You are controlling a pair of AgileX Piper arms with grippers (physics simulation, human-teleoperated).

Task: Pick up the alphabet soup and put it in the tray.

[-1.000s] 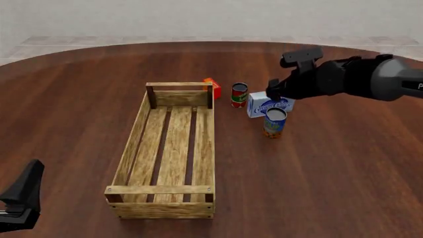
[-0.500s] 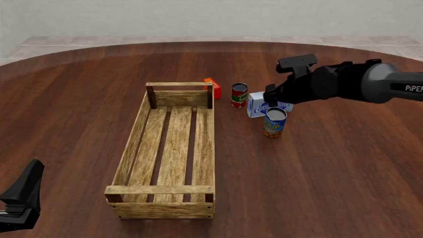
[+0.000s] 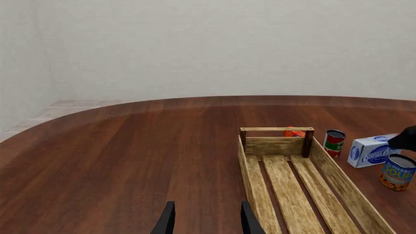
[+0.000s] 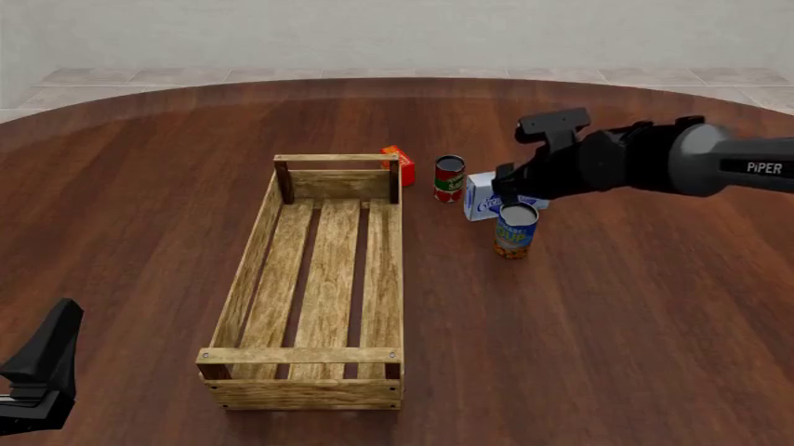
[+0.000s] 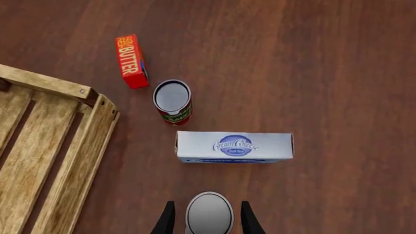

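Nothing is lifted yet: the soup can (image 4: 515, 229) is standing on the surface (image 4: 620, 316), right of the empty crate (image 4: 318, 279), while the right tool (image 5: 208, 219) is hanging over it, fingers apart, straddling its lid.

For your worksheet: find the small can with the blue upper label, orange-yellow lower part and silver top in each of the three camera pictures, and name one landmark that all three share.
Front view: the blue-and-orange silver-topped can stands right of centre, just below the right gripper.
Left wrist view: at the right edge.
Right wrist view: bottom centre, its silver top between the open fingers.
Shared landmark: the blue-and-white cream cheese box, beside the can.
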